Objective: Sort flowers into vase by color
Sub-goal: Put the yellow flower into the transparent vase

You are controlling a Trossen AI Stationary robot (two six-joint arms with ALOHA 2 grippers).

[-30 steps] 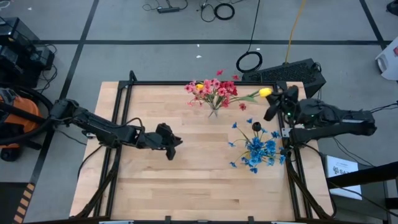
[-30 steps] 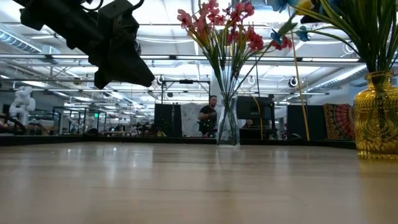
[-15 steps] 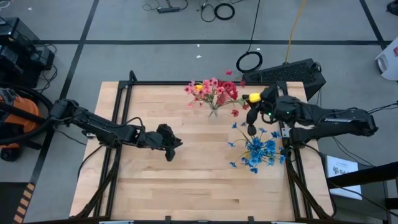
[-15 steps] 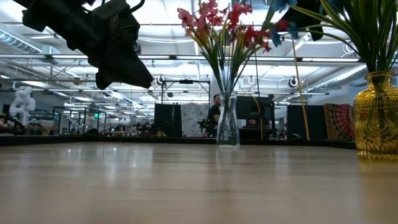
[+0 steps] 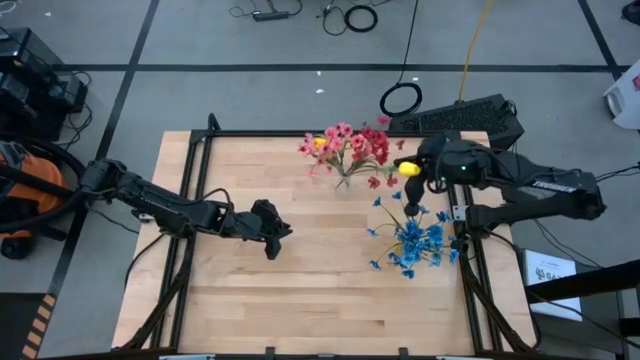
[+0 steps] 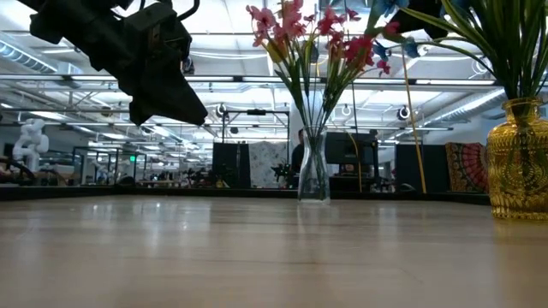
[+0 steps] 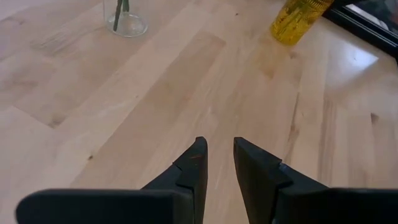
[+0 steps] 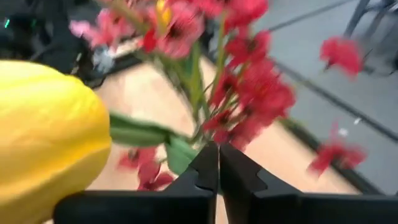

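Yellow bud [image 5: 409, 169] rode in my right gripper [image 5: 432, 176], fingers pinched shut on its green stem; in my wrist view the bud [image 8: 46, 134] filled the near side, with the pink and red flowers [image 8: 242, 81] right ahead. I held it above the back of the table [image 5: 240, 290], just beside the clear glass vase [image 5: 343, 181] with the pink and red bunch [image 5: 350, 147], one yellow bloom [image 5: 320, 142] already among them. I judged this hold was meant to line the stem over that neck. Blue flowers [image 5: 415, 243] stood in the amber vase [image 6: 516, 158], near my arm's side. My left gripper [image 5: 270, 226] hung over mid-table, fingers a little apart, empty, out of the way.
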